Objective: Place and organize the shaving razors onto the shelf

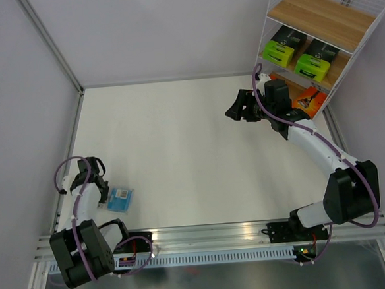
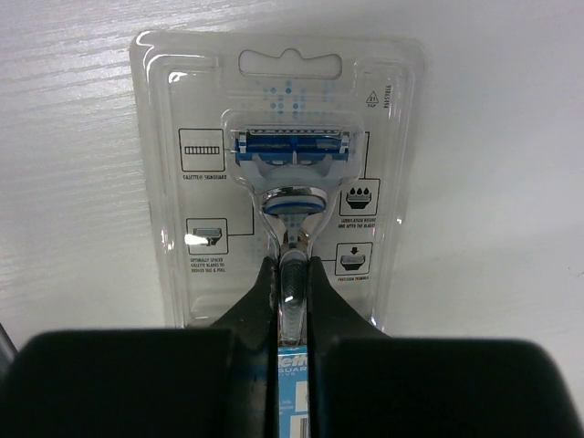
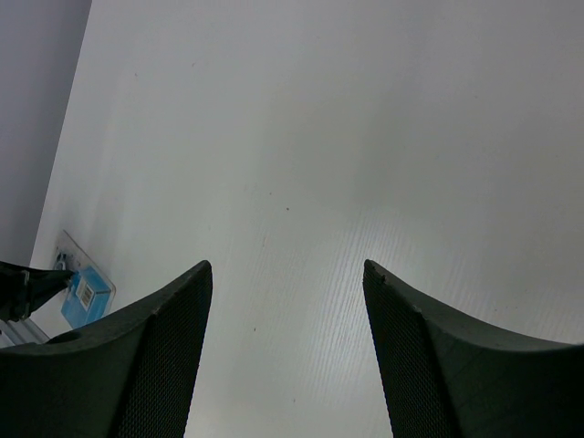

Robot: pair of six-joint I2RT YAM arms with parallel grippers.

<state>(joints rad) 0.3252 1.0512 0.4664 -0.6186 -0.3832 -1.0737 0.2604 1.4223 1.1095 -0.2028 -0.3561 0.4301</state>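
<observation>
- Looking down from the top external view, I find the shelf (image 1: 320, 18) at the far right corner of the table (image 1: 193, 151). Two green-and-black boxes (image 1: 282, 46) sit side by side on its middle board and an orange card (image 1: 310, 100) on the bottom one. Whether a second card hides behind my right arm I cannot tell
- The clear blister pack (image 1: 121, 200) lies flat near the left arm's base, well apart from the shelf, with the left gripper (image 1: 107, 197) at its end. The right gripper (image 1: 240, 108) hangs over bare table just in front of the shelf
- On the left wrist view, the left gripper (image 2: 292, 301) is narrow, its fingers (image 2: 260, 297) pinched either side of the raised handle ridge of the blister pack (image 2: 283, 137), which rests flat on the table. I judge the step in hand to be picking up this last loose pack
- On the right wrist view, the right gripper (image 3: 287, 266) is spread wide with nothing between its jaws. The blister pack (image 3: 84, 288) shows small at lower left
- Next I would lift the pack clear and carry it toward the middle. The shelf looks beyond the left arm's reach, so a handover to the waiting right claw seems likely
</observation>
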